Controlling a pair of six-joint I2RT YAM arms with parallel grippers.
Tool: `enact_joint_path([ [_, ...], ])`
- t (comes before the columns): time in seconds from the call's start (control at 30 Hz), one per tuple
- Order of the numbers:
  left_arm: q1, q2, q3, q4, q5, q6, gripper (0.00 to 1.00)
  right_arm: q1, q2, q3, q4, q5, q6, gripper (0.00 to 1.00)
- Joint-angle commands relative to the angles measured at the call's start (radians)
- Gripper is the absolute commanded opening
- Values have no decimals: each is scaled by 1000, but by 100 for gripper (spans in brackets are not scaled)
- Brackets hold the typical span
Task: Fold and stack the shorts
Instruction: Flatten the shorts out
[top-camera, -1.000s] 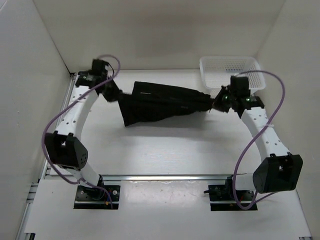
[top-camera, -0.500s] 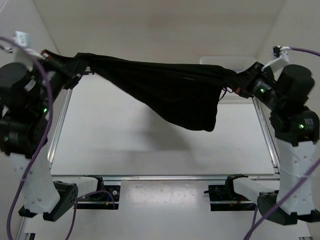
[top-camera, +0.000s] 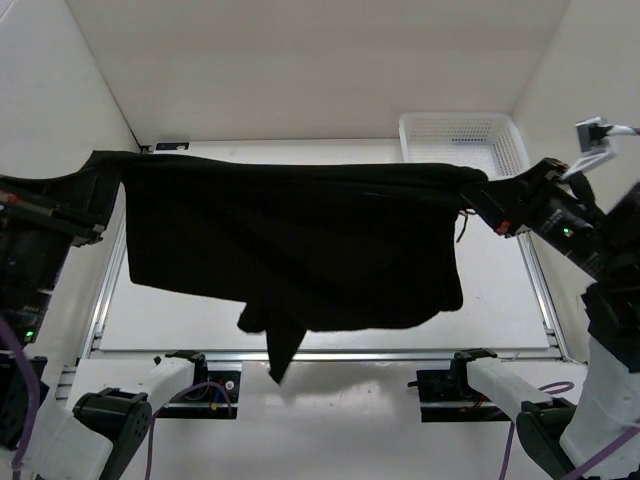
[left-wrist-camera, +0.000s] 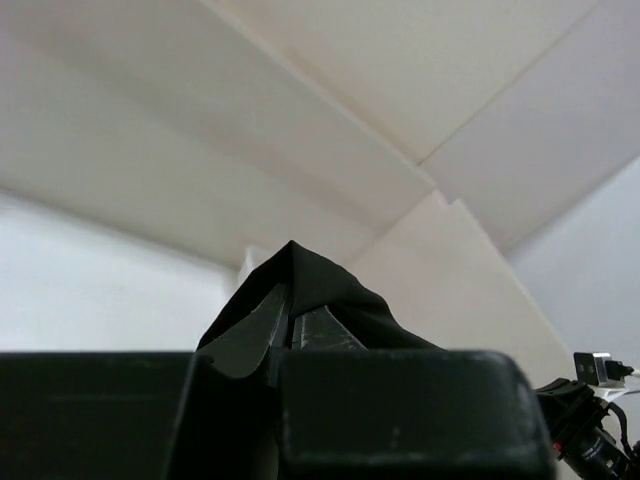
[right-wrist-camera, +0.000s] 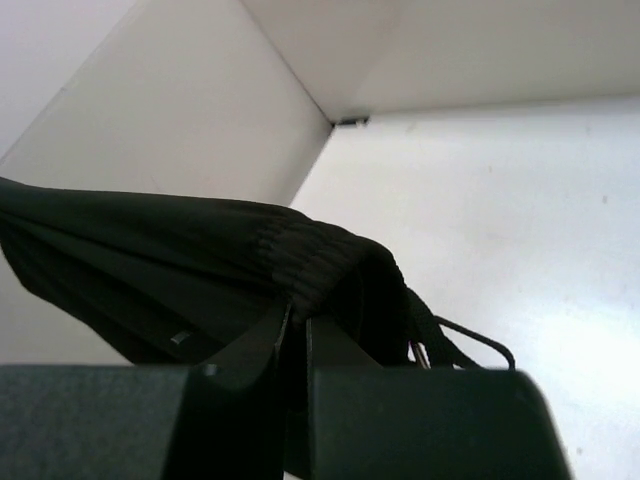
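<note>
Shorts (top-camera: 290, 240) are now hanging wider and nearer than half a second ago, stretching in the air above the table (top-camera: 495, 290) with one flap dangling at the near edge. Left gripper (top-camera: 100, 178) is clamping their left top corner. Right gripper (top-camera: 480, 195) is clamping the right waistband end, near the white basket (top-camera: 460, 132).

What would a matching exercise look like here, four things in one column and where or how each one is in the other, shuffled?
1 shorts
2 basket
3 left gripper
4 right gripper

A far right corner of the table
B shut on the drawstring end
C hanging spread in the air
D shut on the other end

Pairs: 1-C, 2-A, 3-D, 4-B
</note>
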Motion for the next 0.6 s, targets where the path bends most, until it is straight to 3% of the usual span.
enact_joint_path([
  [0.0, 21, 28, -102, 20, -250, 37, 10, -20, 53, -125, -57, 151, -52, 0],
  [0.13, 21, 40, -364, 84, -241, 55, 10, -20, 142, -393, 77, 151, -42, 0],
  [0.27, 21, 138, -571, 146, -230, 74, 10, -20, 341, -504, 214, 125, -53, 0],
  [0.4, 43, 363, -670, 199, -198, 97, 10, 25, 638, -454, 300, 178, -79, 0],
  [0.5, 66, 524, -670, 232, -188, 106, 10, 90, 839, -276, 300, 234, -101, 0],
  [0.53, 75, 572, -624, 232, -176, 115, 10, 108, 888, -224, 291, 234, -110, 8],
  [0.57, 75, 617, -594, 232, -156, 115, 10, 108, 933, -126, 282, 254, -110, 30],
])
